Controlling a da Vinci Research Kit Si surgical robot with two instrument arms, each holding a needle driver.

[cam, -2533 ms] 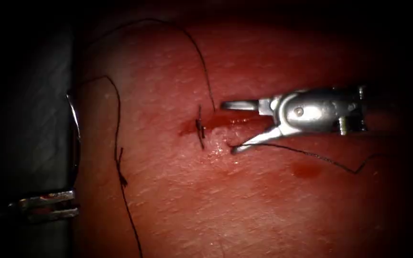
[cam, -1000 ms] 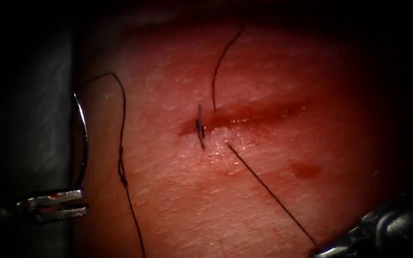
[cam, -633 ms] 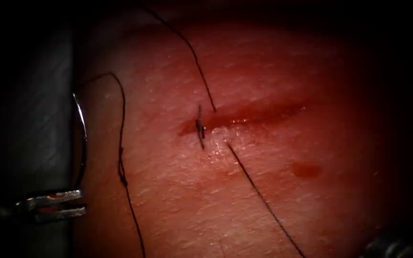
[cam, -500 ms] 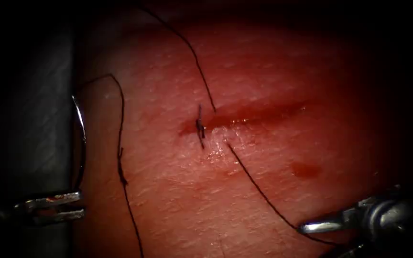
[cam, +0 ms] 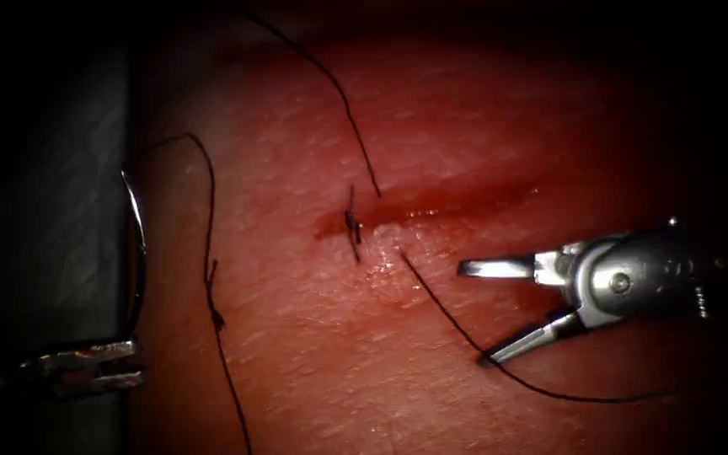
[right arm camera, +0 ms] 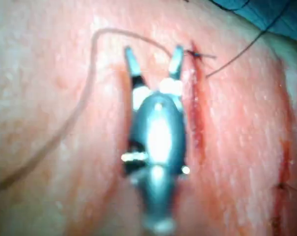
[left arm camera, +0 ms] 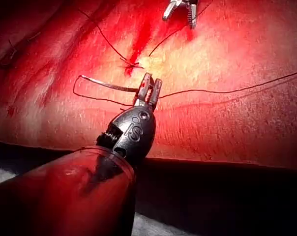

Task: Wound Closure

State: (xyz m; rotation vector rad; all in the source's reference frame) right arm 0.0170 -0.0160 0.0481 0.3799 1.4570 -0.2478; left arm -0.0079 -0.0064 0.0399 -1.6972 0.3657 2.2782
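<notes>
We see a dull grey surface (cam: 61, 211) running along the left of the scene, faintly lined and mostly in shadow. The right wrist view adds a patch of blue cloth (right arm camera: 286, 10), its extent unclear.

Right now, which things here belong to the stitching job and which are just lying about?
In the job: left gripper shut on the needle near its end, off the tissue; right gripper open, empty; thread; cut.
Lying about: red fluid spot.

Open room: bare tissue (cam: 364, 371) lay below the cut (cam: 431, 206).
Obstacles: thread (cam: 448, 316) crossed it beside the right tool (cam: 486, 312); the needle (cam: 135, 244) stood at the left edge.
</notes>
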